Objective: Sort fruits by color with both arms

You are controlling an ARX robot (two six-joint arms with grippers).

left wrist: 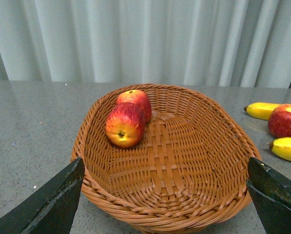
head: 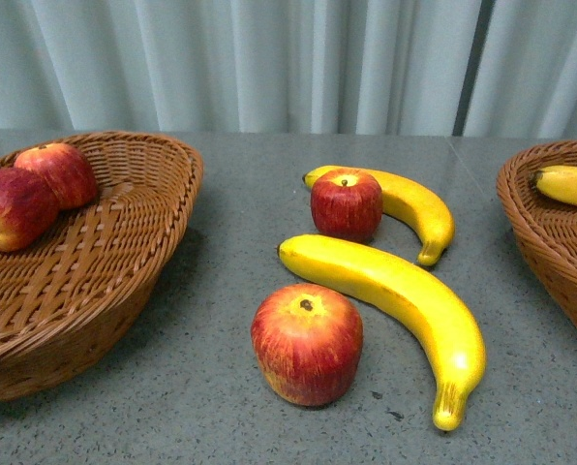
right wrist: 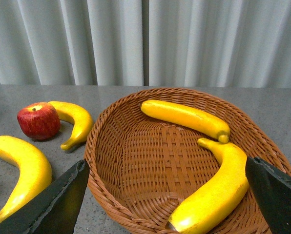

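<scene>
On the grey table lie a near red apple (head: 307, 342), a far red apple (head: 347, 203), a long banana (head: 395, 300) and a curved banana (head: 419, 208) behind it. The left wicker basket (head: 124, 252) holds two apples (head: 13, 206) (head: 61, 172); the left wrist view shows them too (left wrist: 125, 124) (left wrist: 135, 100). My left gripper (left wrist: 167, 195) hangs open over that basket's near rim. The right basket (right wrist: 135, 161) holds two bananas (right wrist: 184, 117) (right wrist: 214, 192). Over its near rim my right gripper (right wrist: 167, 195) is open, empty. Neither arm shows in the front view.
A pale curtain hangs behind the table. The right basket (head: 550, 242) sits at the front view's right edge with a banana (head: 567, 186) in it. In the right wrist view, an apple (right wrist: 38, 120) and two bananas (right wrist: 74, 119) (right wrist: 26, 170) lie left of the basket.
</scene>
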